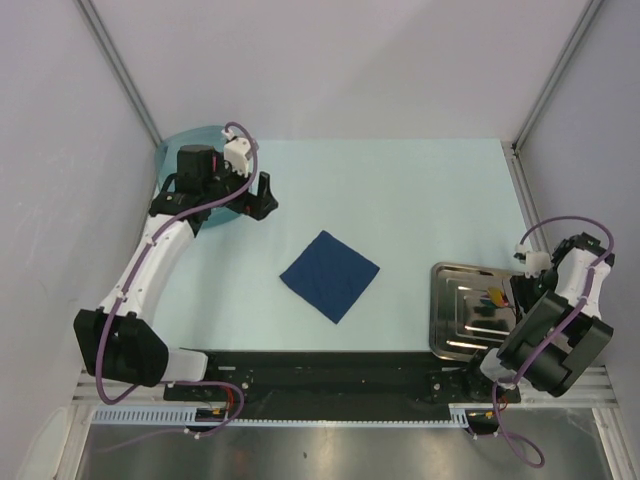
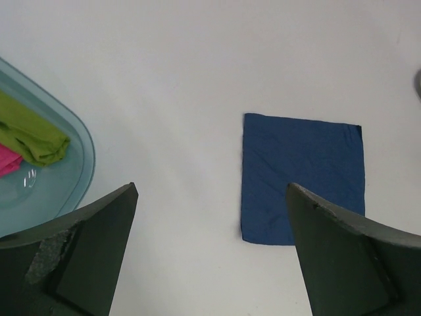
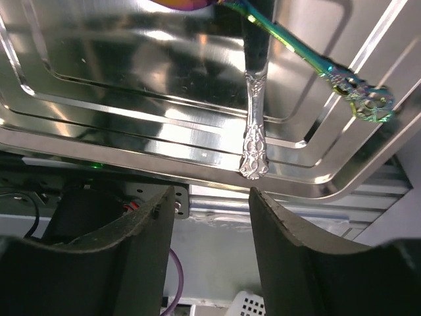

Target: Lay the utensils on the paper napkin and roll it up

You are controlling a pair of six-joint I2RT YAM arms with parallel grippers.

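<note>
The navy paper napkin [image 1: 330, 275] lies flat mid-table; it also shows in the left wrist view [image 2: 302, 178]. The utensils [image 1: 492, 298] lie in the steel tray [image 1: 450, 320] at the right. The right wrist view shows a silver ornate handle [image 3: 253, 125] and an iridescent handle [image 3: 329, 72] on the tray [image 3: 118, 79]. My right gripper [image 3: 212, 197] is open and empty, over the tray's near rim, just short of the silver handle's end. My left gripper [image 2: 210, 250] is open and empty, above bare table between the tub and the napkin, seen in the top view [image 1: 262, 195].
A pale teal tub [image 2: 79, 164] sits at the far left, holding a lime-green piece [image 2: 33, 135] and a pink piece [image 2: 8, 160]. It is partly under my left arm in the top view [image 1: 175, 150]. The table's front rail [image 1: 320, 365] runs below the tray.
</note>
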